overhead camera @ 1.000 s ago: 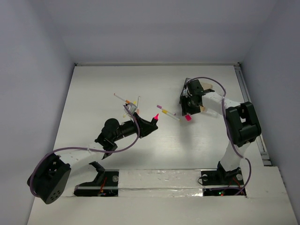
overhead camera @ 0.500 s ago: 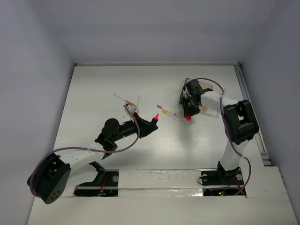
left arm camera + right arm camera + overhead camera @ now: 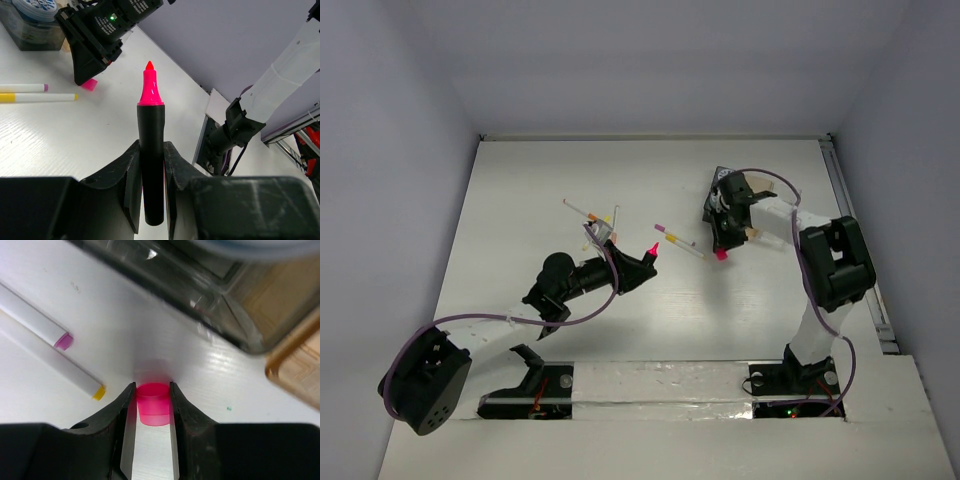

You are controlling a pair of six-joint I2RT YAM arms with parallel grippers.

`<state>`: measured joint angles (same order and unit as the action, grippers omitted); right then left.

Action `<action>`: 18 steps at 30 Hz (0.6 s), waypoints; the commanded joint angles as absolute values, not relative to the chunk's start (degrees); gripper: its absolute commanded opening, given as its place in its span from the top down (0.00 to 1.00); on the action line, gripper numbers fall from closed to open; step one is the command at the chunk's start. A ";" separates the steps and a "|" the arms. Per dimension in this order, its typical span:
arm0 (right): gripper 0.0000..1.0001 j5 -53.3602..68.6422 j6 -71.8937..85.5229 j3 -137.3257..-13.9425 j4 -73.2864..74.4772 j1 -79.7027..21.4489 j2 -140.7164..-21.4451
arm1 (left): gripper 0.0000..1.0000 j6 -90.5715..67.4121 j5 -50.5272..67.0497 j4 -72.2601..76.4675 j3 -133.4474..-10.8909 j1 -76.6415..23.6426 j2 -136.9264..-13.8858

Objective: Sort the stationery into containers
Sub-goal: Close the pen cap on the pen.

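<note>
My left gripper (image 3: 640,267) is shut on a black marker (image 3: 150,165) with a bare pink tip (image 3: 149,85), held above the table and pointing at the right arm. My right gripper (image 3: 722,249) is down on the table, and its fingers (image 3: 125,405) press both sides of a small pink cap (image 3: 153,404). The cap also shows in the left wrist view (image 3: 90,84). Two white pens, one purple-ended (image 3: 63,341) and one yellow-ended (image 3: 99,391), lie just left of the cap. The clear divided tray (image 3: 200,290) with its tan base (image 3: 295,365) stands right behind the cap.
A loose pile of white pens (image 3: 595,222) lies left of centre on the white table. A blue-patterned canister (image 3: 32,7) sits in the tray's dark section. The right arm (image 3: 830,260) stands over the table's right side.
My right gripper has closed on the pink cap, which now sits between its fingers. The left arm and its marker have not moved.
</note>
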<state>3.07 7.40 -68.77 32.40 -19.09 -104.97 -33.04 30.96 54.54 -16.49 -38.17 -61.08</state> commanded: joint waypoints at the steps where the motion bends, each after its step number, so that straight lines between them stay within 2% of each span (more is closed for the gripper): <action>1: 0.92 4.48 10.88 -66.72 28.31 -18.72 -97.59 | 1.00 -32.17 31.03 57.65 -16.61 -38.14 -61.08; 5: 0.95 6.23 16.86 -62.50 20.85 -18.72 -89.05 | 1.00 -34.18 30.41 59.94 -16.61 -38.14 -64.59; 11: 0.95 8.71 30.13 -51.86 0.81 -23.19 -76.83 | 1.00 -39.37 28.39 63.28 -18.63 -38.14 -70.84; 18: 0.95 1.50 37.00 -51.77 -11.76 -33.30 -76.72 | 1.00 -36.04 17.06 56.17 -20.48 -40.07 -67.95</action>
